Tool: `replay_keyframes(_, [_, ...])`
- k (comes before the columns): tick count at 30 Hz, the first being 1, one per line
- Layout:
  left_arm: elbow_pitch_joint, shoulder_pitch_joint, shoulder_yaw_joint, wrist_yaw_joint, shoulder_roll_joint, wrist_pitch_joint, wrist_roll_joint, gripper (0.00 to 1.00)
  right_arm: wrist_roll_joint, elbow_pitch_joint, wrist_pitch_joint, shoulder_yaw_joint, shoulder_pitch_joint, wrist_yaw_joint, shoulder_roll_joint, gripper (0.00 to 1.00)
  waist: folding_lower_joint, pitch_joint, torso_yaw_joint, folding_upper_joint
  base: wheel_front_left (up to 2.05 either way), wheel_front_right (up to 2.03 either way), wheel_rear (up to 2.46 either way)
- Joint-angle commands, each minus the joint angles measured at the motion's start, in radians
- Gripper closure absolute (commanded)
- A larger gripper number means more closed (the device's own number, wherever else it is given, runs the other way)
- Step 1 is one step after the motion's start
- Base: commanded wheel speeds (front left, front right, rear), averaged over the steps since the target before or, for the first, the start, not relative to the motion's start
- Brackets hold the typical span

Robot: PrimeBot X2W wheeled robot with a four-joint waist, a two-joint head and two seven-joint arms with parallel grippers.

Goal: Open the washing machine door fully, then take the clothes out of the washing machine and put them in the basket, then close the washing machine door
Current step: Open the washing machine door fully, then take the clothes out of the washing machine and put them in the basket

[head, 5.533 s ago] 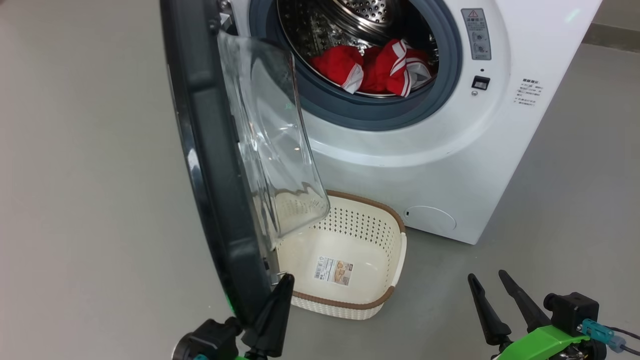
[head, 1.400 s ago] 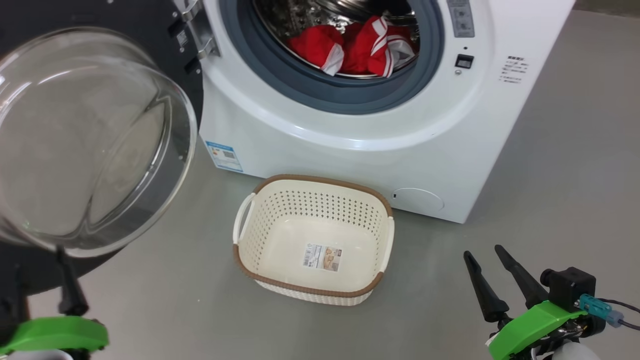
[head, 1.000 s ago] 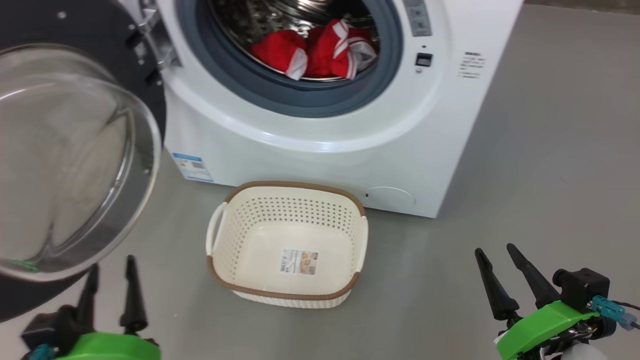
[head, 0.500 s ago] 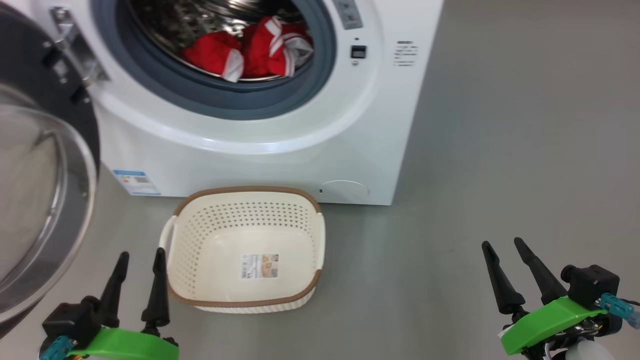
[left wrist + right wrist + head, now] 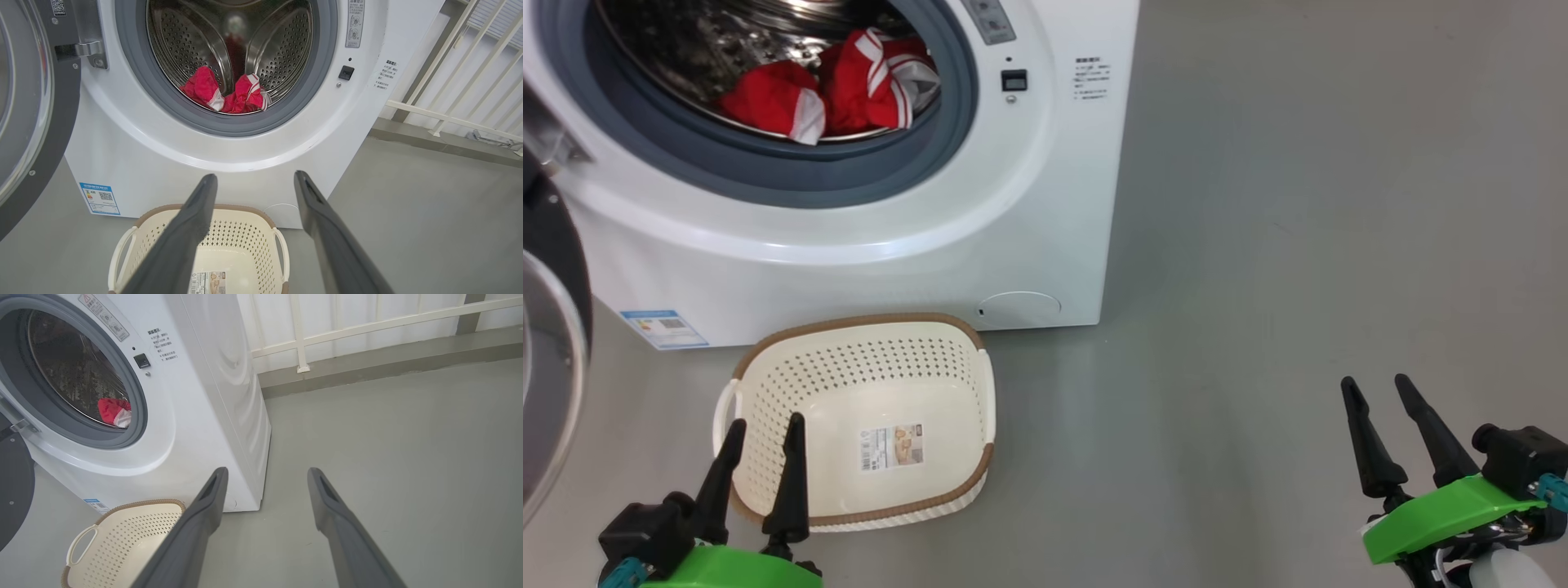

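My left gripper (image 5: 766, 422) is spread wide and holds nothing, its two dark tapered fingers over the near left corner of the basket (image 5: 964, 384). My right gripper (image 5: 1375, 380), equally spread and bare, hangs over the grey floor (image 5: 1258, 245), well to the right. The cream perforated basket, brown-rimmed, sits mouth up, its long axis along the foot of the white washing machine (image 5: 866, 261). Red, white-striped clothes (image 5: 837, 90) lie crumpled at the front lip of the steel drum (image 5: 184, 45). The black-rimmed glass door (image 5: 61, 122) stands swung out to the left.
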Motion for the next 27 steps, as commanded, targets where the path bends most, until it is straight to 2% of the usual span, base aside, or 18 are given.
replay_keyframes(1, [-0.025,-0.015,0.032,-0.003,0.024,-0.005,-0.011,0.0,-0.014,-0.028,-0.012,0.012,0.0,0.002,-0.008,0.0,0.0,0.005,-0.009,0.0,0.0,0.0,0.0])
replay_keyframes(21, [-0.046,-0.015,0.049,-0.003,0.03,-0.005,-0.023,0.0,-0.02,-0.031,-0.012,0.003,0.0,0.002,-0.006,0.0,0.0,0.004,0.001,0.0,0.0,0.0,0.0])
replay_keyframes(27, [-0.053,-0.013,0.038,-0.003,0.035,-0.005,-0.031,0.0,-0.017,-0.03,-0.012,0.008,-0.001,0.002,-0.009,0.0,0.0,0.004,0.007,0.0,0.44,-0.49,0.05])
